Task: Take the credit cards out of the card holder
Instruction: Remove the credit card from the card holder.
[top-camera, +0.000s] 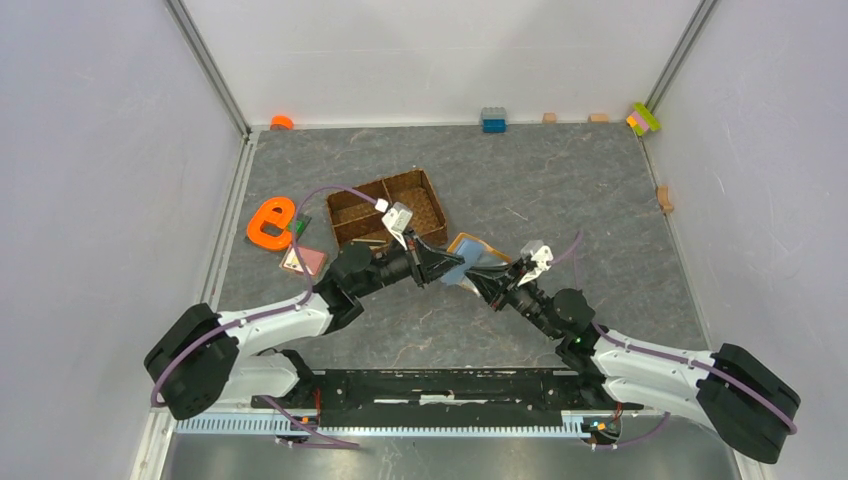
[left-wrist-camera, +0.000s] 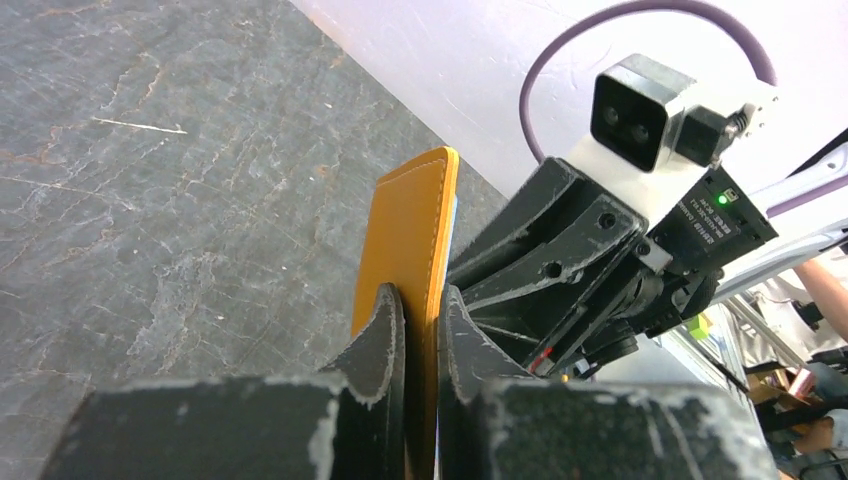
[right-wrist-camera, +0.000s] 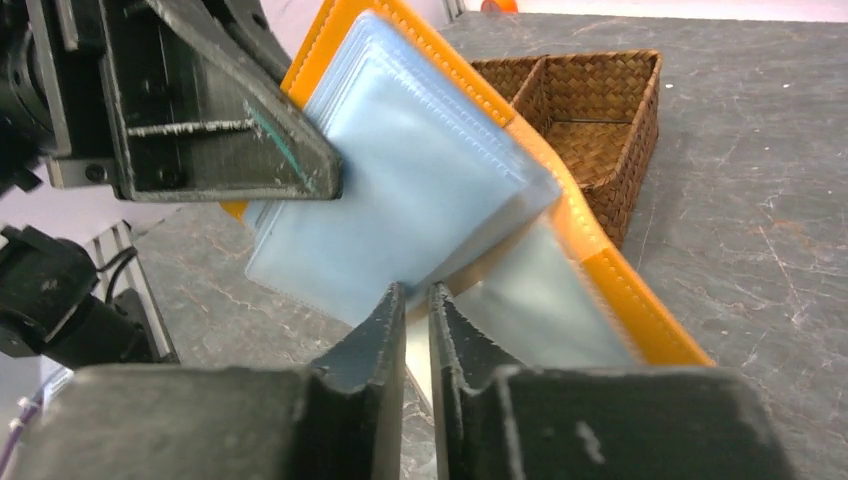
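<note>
Left hand (left-wrist-camera: 420, 330), clamped on card holder (left-wrist-camera: 410, 230) edge

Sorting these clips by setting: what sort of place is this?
Likely a robot lab test cell: two robot arms bolted to a grey table, boxed in by plain white walls.

Card holder (left-wrist-camera: 410, 240): orange-tan outside, pale blue translucent lining (right-wrist-camera: 400, 180). Worktop (top-camera: 560, 190): dark grey, marbled with pale veins. Tray (right-wrist-camera: 625, 160): brown weave. Toy letter (top-camera: 270, 222) near left edge: orange.

card holder (top-camera: 478, 250) sits between left tool (top-camera: 455, 268) and right tool (top-camera: 480, 282), woven tray (top-camera: 372, 185) behind them.
</note>
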